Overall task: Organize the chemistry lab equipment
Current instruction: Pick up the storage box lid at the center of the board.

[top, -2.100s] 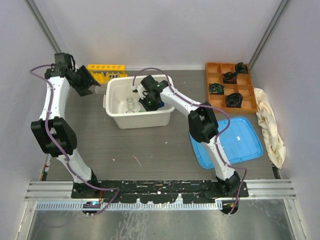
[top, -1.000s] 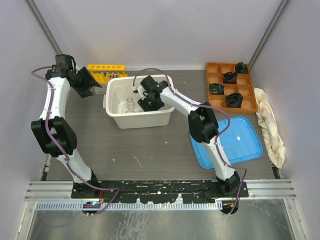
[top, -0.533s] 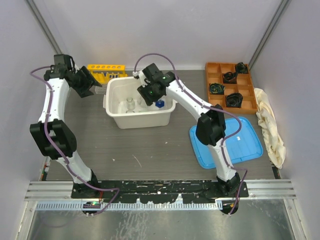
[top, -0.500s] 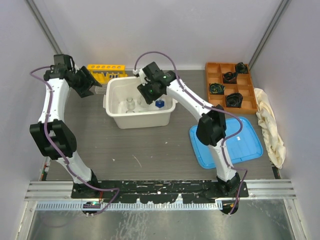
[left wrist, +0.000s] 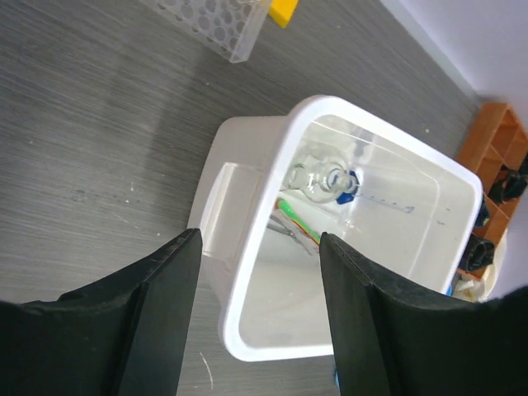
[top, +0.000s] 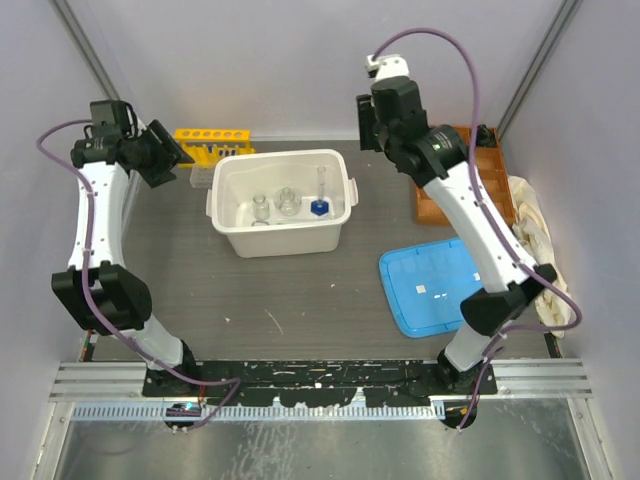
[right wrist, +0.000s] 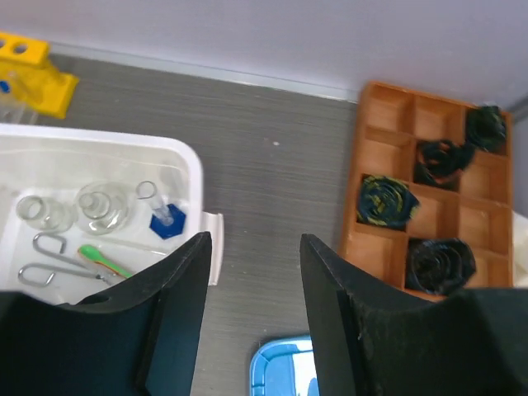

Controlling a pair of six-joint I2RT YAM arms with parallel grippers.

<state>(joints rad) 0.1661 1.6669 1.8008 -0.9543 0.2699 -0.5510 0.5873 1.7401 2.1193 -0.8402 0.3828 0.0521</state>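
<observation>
A white bin [top: 225, 215] holds two clear flasks [top: 287, 200], a blue-based cylinder [top: 319, 205] standing upright, metal tongs [right wrist: 41, 256] and a green spatula [right wrist: 103, 260]. Behind the bin stand the yellow rack [top: 213, 143] and, beside it, the clear plastic rack [top: 203, 177]. My left gripper [top: 178, 152] hovers left of the bin, open and empty [left wrist: 257, 238]. My right gripper [top: 368, 128] is raised high, to the right of the bin, open with nothing between its fingers [right wrist: 254, 241].
An orange compartment tray [top: 478, 195] with black objects sits at the back right, partly behind my right arm. A blue lid [top: 450, 285] lies on the table at the front right. A cream cloth [top: 540, 235] is bunched along the right edge.
My right arm has lifted out of the bin and swung up and to the right, leaving the cylinder standing inside. The left arm has drawn back slightly to the left.
</observation>
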